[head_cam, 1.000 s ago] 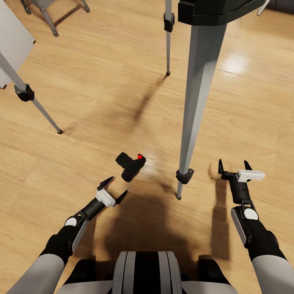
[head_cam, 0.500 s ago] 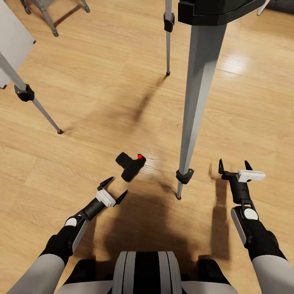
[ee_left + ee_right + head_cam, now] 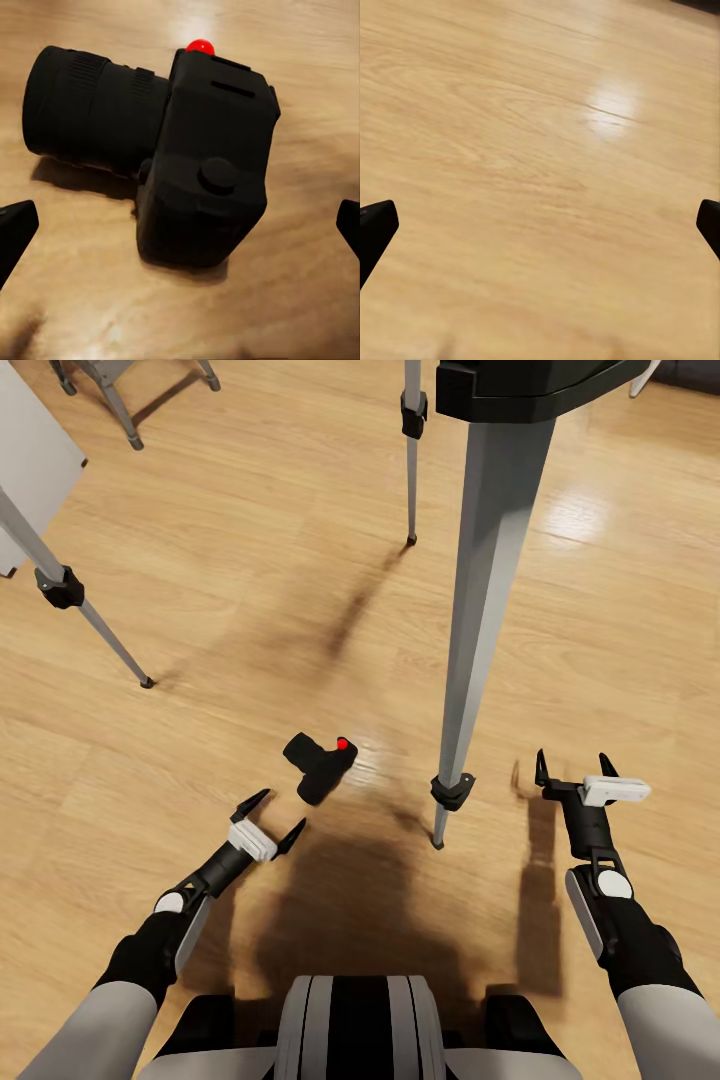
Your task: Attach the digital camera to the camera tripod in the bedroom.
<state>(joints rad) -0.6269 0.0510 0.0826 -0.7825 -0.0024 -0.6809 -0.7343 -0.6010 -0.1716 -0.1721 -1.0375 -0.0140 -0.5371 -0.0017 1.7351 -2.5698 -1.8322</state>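
While the digital camera (image 3: 320, 765) lies on the light wood plank floor (image 3: 250, 560) just inside the nearest leg of the camera tripod (image 3: 480, 600), the step in hand looks like the reach for the pick-up: the camera is not yet held and nothing is mounted. The left gripper (image 3: 266, 821) hovers low, just short of the camera, its 2 black fingers spread wide and empty. Through the left wrist view the camera (image 3: 157, 142) sits between the fingertips (image 3: 15, 229) but ahead of them, resting on the floor with its lens barrel pointing sideways and its red button (image 3: 199, 46) at the far edge of the body. The right gripper (image 3: 577, 766) is likewise spread and empty, held over bare floor beside the tripod leg, well apart from the camera.

By my judgement the next move calls for the left arm to advance until the fingers straddle the chunky body rather than the lens, then clamp and lift toward the black tripod head (image 3: 540, 385) overhead.

No containers appear in these views.
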